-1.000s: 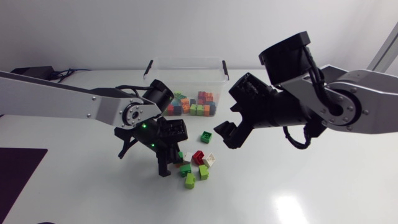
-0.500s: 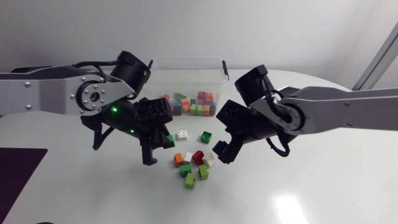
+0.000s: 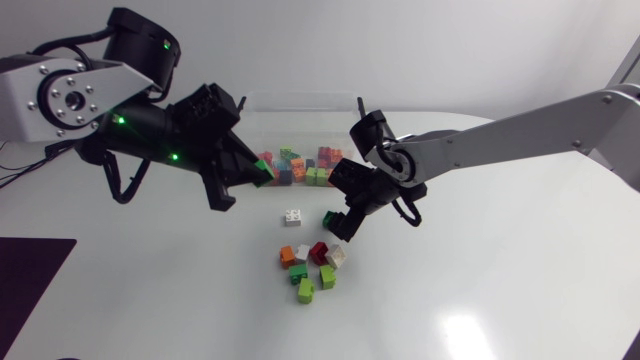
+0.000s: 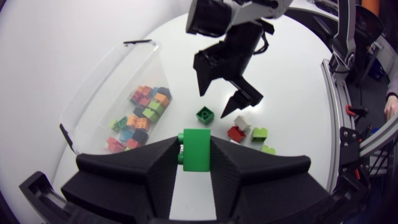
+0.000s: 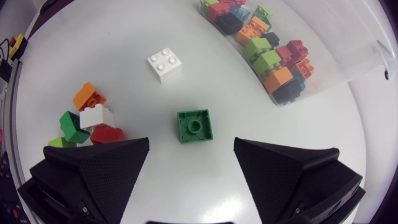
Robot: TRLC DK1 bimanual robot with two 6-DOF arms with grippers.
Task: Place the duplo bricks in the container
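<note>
My left gripper (image 3: 255, 177) is shut on a light green duplo brick (image 4: 197, 149), held above the table just in front of the clear container (image 3: 300, 98). The container (image 4: 93, 87) holds several coloured bricks. My right gripper (image 3: 345, 222) hangs open just above a dark green brick (image 5: 194, 126), which lies on the table between its fingers (image 5: 93, 174). A white brick (image 5: 165, 64) lies alone beside it. A small pile of red, white, orange and green bricks (image 3: 312, 265) sits nearer the front.
The container's wall (image 5: 339, 65) stands a short way beyond the dark green brick. In the left wrist view my right gripper (image 4: 227, 99) hovers over the loose bricks, close ahead of my left one.
My left gripper closed on the green brick and rose from the pile toward the container. My right gripper came down and inward over the dark green brick.
</note>
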